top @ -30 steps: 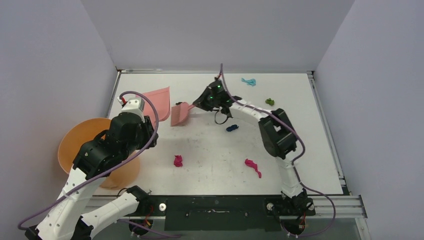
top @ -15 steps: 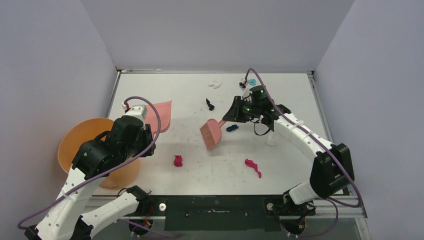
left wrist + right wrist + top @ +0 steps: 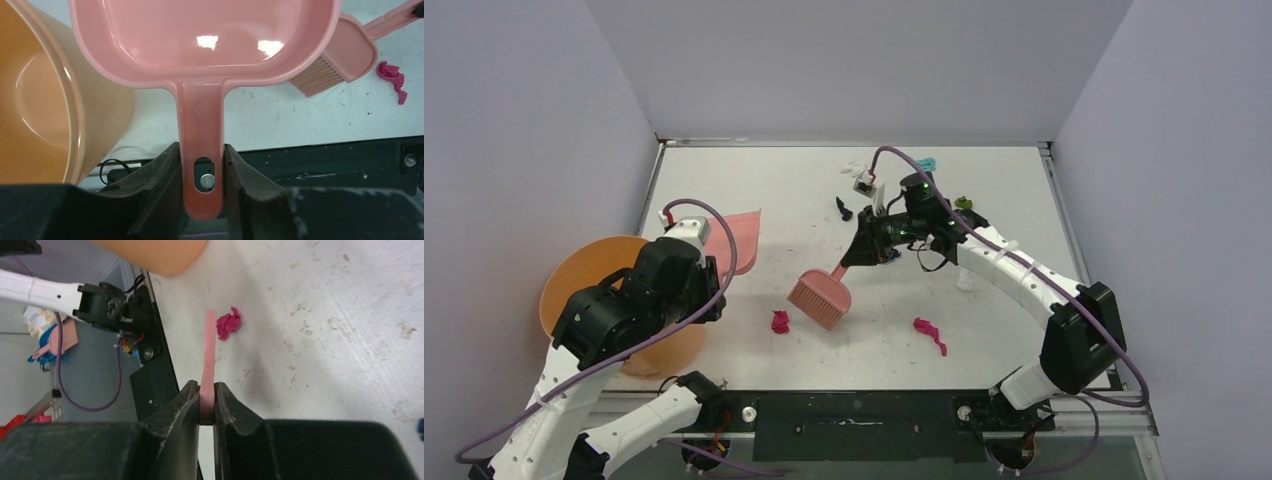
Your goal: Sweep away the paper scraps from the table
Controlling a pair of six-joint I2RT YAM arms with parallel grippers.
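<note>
1. Pink brush is held by its thin handle in the right gripper. The fingers are pinched narrow on the handle. The bristle head is raised above the table, near its middle, at 7 o'clock of the gripper.
2. A magenta scrap lies just beside the brush head, at its 8 o'clock. The two do not touch.
3. A second magenta scrap lies at 4 o'clock of the brush head, well apart from it.
4. Toward the table's 12 o'clock lie a black scrap and a white scrap. A teal scrap is partly hidden behind the right arm, and a green scrap sits nearer 1 o'clock.
5. The left gripper is clamped on the handle of the pink dustpan. The pan is at the table's 9 o'clock side. Whether it rests on the surface cannot be told.
6. An orange bucket stands on the table, at its edge at 8 o'clock, under the left arm.
</note>
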